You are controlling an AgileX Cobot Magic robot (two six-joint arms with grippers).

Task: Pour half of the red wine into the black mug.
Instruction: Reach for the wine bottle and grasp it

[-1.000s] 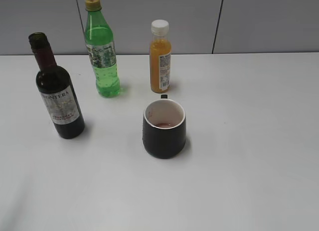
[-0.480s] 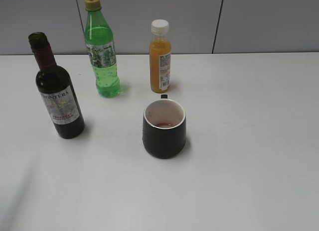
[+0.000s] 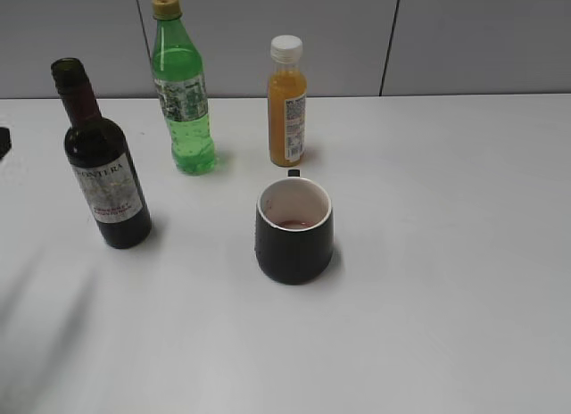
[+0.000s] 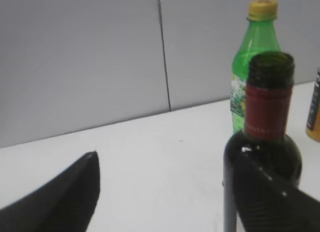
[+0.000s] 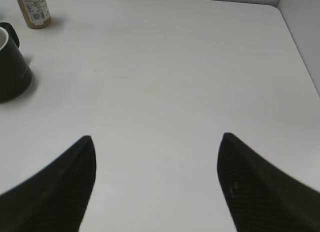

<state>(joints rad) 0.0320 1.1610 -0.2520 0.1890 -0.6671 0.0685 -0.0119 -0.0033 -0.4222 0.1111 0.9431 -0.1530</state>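
Red wine (image 3: 104, 178) stands uncapped at the bench's (image 3: 446, 253) nine o'clock side, black mug (image 3: 294, 231) well apart at centre. Left gripper (image 4: 160, 192) has its jaws spread wide, holding nothing, beside the bottle; right gripper (image 5: 155, 182) likewise, over bare bench toward three o'clock.

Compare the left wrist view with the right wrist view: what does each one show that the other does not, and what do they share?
Only the left wrist view shows the red wine, open-necked and close behind the right finger of the open left gripper, and the green soda bottle behind it. Only the right wrist view shows the black mug at its left edge, far from the open right gripper. Both show the white table, and both catch part of the orange juice bottle.
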